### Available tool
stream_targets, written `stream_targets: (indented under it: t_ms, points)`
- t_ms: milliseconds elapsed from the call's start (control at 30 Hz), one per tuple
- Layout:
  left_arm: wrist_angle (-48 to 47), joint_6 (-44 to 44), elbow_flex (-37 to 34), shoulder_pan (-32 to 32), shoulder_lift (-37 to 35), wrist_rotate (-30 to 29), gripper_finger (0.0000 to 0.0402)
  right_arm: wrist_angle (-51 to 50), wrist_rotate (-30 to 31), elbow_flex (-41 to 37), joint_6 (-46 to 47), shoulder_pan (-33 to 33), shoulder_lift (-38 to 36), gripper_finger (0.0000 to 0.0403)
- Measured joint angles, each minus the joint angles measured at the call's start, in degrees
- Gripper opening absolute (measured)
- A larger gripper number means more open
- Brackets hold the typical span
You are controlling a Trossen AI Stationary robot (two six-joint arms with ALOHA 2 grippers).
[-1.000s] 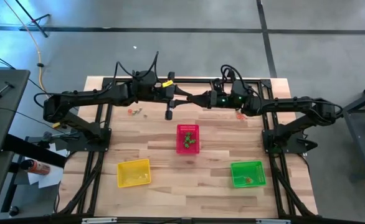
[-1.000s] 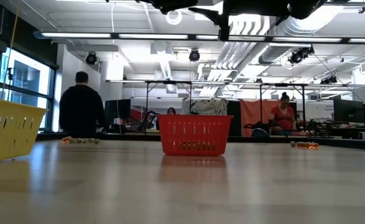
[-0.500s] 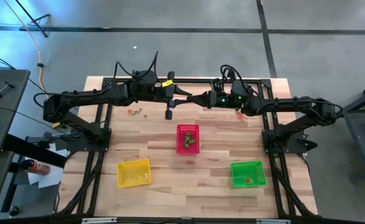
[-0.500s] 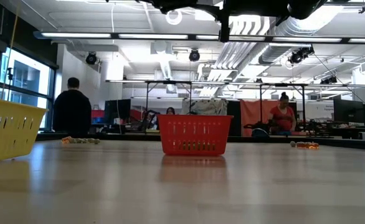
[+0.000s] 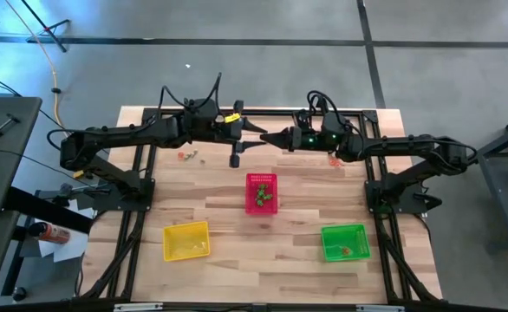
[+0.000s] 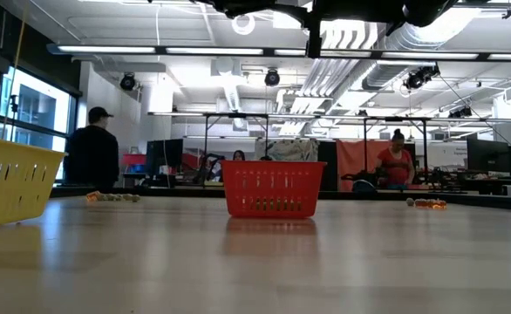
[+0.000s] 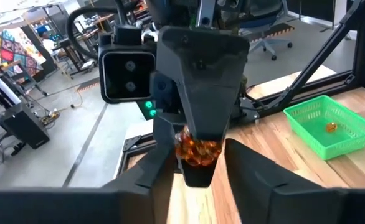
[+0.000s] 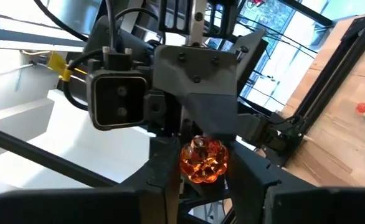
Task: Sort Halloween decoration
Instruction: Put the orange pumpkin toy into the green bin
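Nearest the front edge of the pale wooden plank counter [image 5: 237, 225] stand two of the three mesh baskets, all rectangular plastic with open lattice walls. The yellow basket [image 5: 186, 240] is on the left. The green basket [image 5: 345, 242] is on the right, with one small orange trinket [image 5: 347, 250] lying in it. Farther in, at mid-counter, the red basket [image 5: 262, 192] holds a little heap of green trinkets [image 5: 263, 199] (too small to count).

Beyond that, near the back edge, lie two loose clusters. The left cluster [image 5: 189, 156] is orange and pale pieces. The right cluster [image 5: 334, 160] is orange-red. Both are well apart from the baskets.

Above the back of the counter the two dark arms meet tip to tip. Between them is one glossy, knobbly orange decoration [image 8: 202, 160], round and translucent like a moulded pumpkin bead. The right end effector [image 5: 271, 137] has its fingers pressed against both sides of the bead, clamped on it. The left end effector [image 5: 252, 132] faces it, and its fingers [image 7: 161, 171] stand a little clear of the bead on either side, parted.

In the room behind, two persons are plain to see: one in dark clothes [image 6: 94, 159] and one in a red top [image 6: 397, 164].
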Motion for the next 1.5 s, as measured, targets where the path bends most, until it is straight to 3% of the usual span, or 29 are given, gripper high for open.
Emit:
stream_targets:
  t_ms: [233, 433, 600, 767, 900, 1033, 1233, 1367, 1500]
  points:
    - [-0.3, 0.1, 0.0, 0.0, -0.1, 0.0, 0.0187, 0.0, 0.0, 0.0, -0.7, -0.1, 0.0, 0.0099]
    - [-5.7, 1.0, 0.0, 0.9, -3.7, -2.5, 0.0199, 0.0, -2.4, 0.0, -2.2, -1.6, -0.1, 0.0099]
    - [-14.1, -0.3, 0.0, 3.0, -9.3, -9.1, 0.0197, 0.0, -12.5, 0.0, -5.5, -5.3, -1.2, 0.0099]
    - [-19.8, -7.9, 0.0, 6.1, -13.8, -9.8, 0.0199, -0.6, -27.0, 0.0, -8.3, -7.3, -3.2, 0.0099]
    - [-21.5, -11.3, 0.0, 7.7, -15.6, -9.8, 0.0199, -4.2, -37.2, 0.0, -6.6, -5.7, -5.3, 0.0099]
    - [-21.5, -11.9, 0.0, 8.2, -15.7, -9.8, 0.02, -15.4, -41.6, 0.0, -5.9, -1.0, -7.6, 0.0099]
    - [-21.6, -9.6, 0.0, 8.4, -14.3, -9.8, 0.02, -45.3, -39.0, 0.0, -10.8, 10.2, -9.9, 0.0099]
    - [-21.5, -7.8, 0.0, 8.4, -13.2, -9.8, 0.02, -64.4, -30.2, 0.0, -10.6, 19.4, -9.9, 0.0099]
    - [-21.7, -7.4, 0.0, 8.4, -12.2, -9.8, 0.02, -78.1, -18.7, -0.3, -2.2, 28.3, -9.9, 0.0099]
